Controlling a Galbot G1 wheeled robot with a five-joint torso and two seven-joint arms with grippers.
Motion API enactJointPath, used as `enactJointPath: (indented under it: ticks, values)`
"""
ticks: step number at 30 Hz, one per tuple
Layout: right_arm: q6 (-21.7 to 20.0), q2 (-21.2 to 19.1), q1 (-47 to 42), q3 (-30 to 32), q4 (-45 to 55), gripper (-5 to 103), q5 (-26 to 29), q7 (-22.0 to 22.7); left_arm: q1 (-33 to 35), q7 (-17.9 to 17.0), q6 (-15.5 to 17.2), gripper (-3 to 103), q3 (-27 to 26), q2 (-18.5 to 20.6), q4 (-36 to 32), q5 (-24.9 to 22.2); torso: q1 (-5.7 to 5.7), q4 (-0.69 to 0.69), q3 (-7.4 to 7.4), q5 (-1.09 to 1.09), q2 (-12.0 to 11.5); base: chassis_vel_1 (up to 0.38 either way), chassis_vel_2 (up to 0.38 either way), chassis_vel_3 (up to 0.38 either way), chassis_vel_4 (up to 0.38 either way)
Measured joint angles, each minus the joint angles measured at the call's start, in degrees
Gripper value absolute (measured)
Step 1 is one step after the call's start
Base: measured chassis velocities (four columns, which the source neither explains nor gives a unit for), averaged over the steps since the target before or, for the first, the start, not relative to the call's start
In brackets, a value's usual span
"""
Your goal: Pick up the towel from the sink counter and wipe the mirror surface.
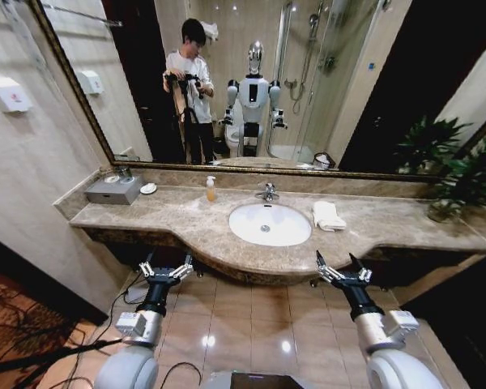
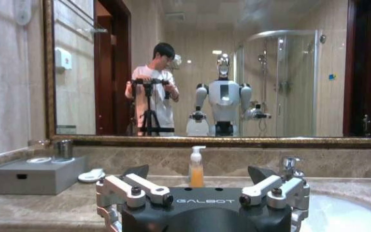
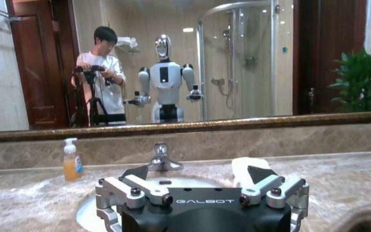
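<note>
**Before the counter, both grippers wide and empty**

In front of the bulging front edge of the sink counter, both arms reach forward from the robot's shoulders, forearms roughly level and pointing toward the counter. The left gripper sits a little above the counter top's level, its fingers spread wide and holding nothing; in the left wrist view the left gripper shows its two dark fingertips well apart, with only air between them. The right gripper mirrors that pose on the other side, equally splayed and empty, just short of the counter edge. From the right wrist view the right gripper is aimed at the counter's far side, fingertips parted.

Beyond the right gripper, the towel lies folded on the marble just beside the white basin, on the robot's right of it; the right wrist camera sees the towel between the spread fingers, still on the stone and untouched. A chrome tap stands behind the basin, and an orange soap bottle is to its left. Farther left, near the wall, rests a grey tissue box with a small white dish beside it.

Above the counter the mirror spans the wall in its dark frame, reflecting the robot. A potted plant stands at the counter's right end.
</note>
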Motion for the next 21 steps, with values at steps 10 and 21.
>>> enactJointPath:
  ticks: [10, 21]
  values:
    - [1.58, 0.09, -1.63, 1.18, -0.20, 100, -0.10, -0.08, 0.00, 0.00, 0.00, 100, 0.00, 0.00, 0.00, 0.00, -0.03, 0.00, -0.01, -0.01, 0.01, 0.189, -0.185, -0.188, 0.184]
    - [2.36, 0.92, -2.03, -0.55, -0.36, 100, -1.72, -0.23, 0.00, 0.00, 0.00, 100, 0.00, 0.00, 0.00, 0.00, 0.00, -0.01, 0.00, -0.02, 0.00, 0.195, -0.191, -0.207, 0.204]
